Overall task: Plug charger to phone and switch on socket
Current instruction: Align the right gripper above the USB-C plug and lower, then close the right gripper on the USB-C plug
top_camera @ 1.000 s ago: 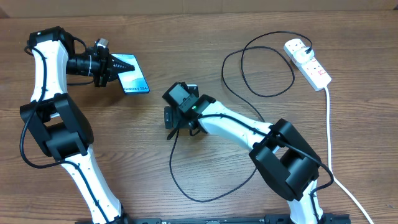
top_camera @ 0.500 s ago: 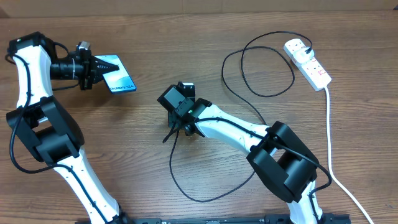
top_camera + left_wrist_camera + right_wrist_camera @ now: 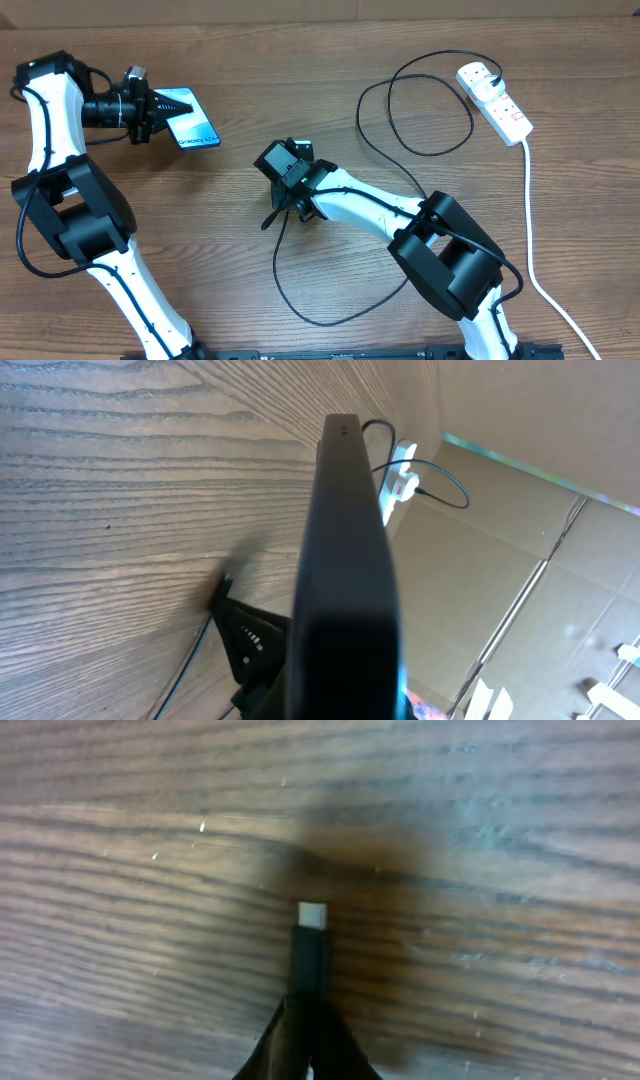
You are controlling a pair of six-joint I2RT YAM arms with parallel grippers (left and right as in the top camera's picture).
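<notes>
R claw (image 3: 310, 1045) clamps charger (image 3: 310, 955) tip, poking fwd; L claw (image 3: 178, 103) grips phone (image 3: 197, 127).

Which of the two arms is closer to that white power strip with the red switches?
The right arm. Its jaws, shut on the charger tip, sit mid-table, well short of the power strip. The left arm holds the phone at the opposite end.
</notes>
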